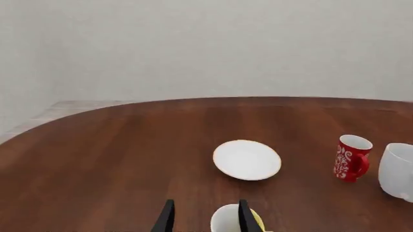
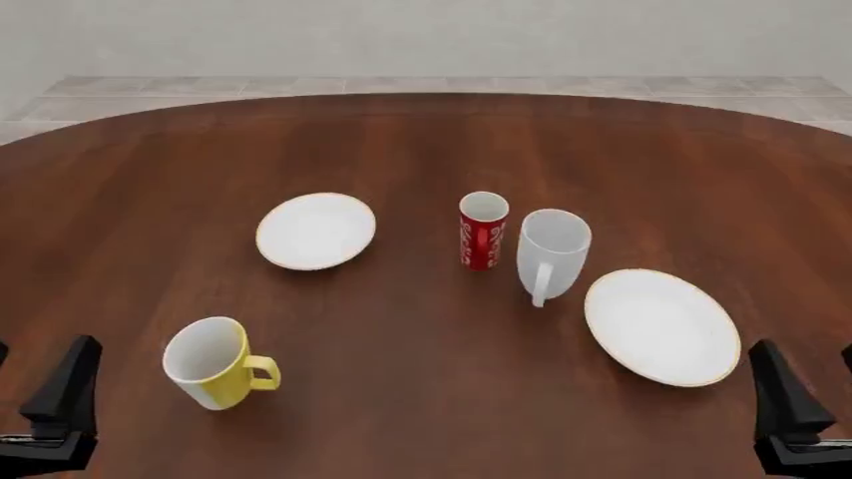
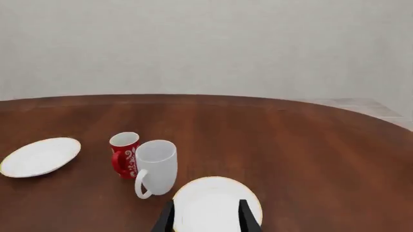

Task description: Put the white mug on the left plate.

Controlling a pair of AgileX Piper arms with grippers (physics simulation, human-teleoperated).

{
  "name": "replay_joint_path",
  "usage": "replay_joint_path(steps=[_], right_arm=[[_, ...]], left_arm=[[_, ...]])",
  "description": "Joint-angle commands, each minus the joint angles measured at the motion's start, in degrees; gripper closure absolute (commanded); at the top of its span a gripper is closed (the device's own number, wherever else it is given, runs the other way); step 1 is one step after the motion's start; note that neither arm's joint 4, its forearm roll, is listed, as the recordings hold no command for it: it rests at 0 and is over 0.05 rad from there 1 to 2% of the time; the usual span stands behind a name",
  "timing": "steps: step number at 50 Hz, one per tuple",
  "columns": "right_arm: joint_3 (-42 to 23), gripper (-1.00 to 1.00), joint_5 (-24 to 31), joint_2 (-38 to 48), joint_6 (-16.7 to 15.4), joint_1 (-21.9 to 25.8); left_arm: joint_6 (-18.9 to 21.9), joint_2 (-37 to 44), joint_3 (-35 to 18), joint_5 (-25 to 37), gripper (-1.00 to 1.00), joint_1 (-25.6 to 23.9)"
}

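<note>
The white mug (image 2: 553, 249) stands upright right of the table's centre, its handle toward the near edge, and also shows as the mug (image 3: 156, 166) and mug (image 1: 397, 170) in the wrist views. The left plate (image 2: 315, 231), small, white and gold-rimmed, lies bare well to the mug's left; it appears as plate (image 1: 247, 159) and plate (image 3: 40, 156). My left gripper (image 2: 40, 351) is open at the near left edge, far from both. My right gripper (image 2: 805, 349) is open at the near right edge. Nothing sits between the left gripper's (image 1: 206, 208) or the right gripper's (image 3: 206, 210) fingers.
A slim red patterned cup (image 2: 484, 231) stands just left of the white mug, almost touching it. A larger gold-rimmed plate (image 2: 661, 326) lies near right, in front of my right gripper. A yellow mug (image 2: 213, 363) stands near left, just ahead of my left gripper.
</note>
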Motion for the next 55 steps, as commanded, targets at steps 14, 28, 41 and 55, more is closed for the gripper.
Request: replay_joint_path(steps=[14,28,41,55], right_arm=[[0.03,-1.0,-0.27,0.9,-0.52,0.15],[0.05,-1.0,-0.77,1.36,-0.22,0.18],[0.05,-1.0,-1.43,2.26,0.16,0.28],[-0.08,-1.0,-1.78,2.7,-0.34,0.36]], left_arm=[[0.21,-0.69,0.14,0.67,-1.0,-2.9],[0.63,6.05,0.12,-5.62,-1.0,-4.78],[1.96,16.86,-7.01,-12.1,-1.0,-11.61],[-0.43,22.68,-26.96,-0.01,-1.0,-19.87]])
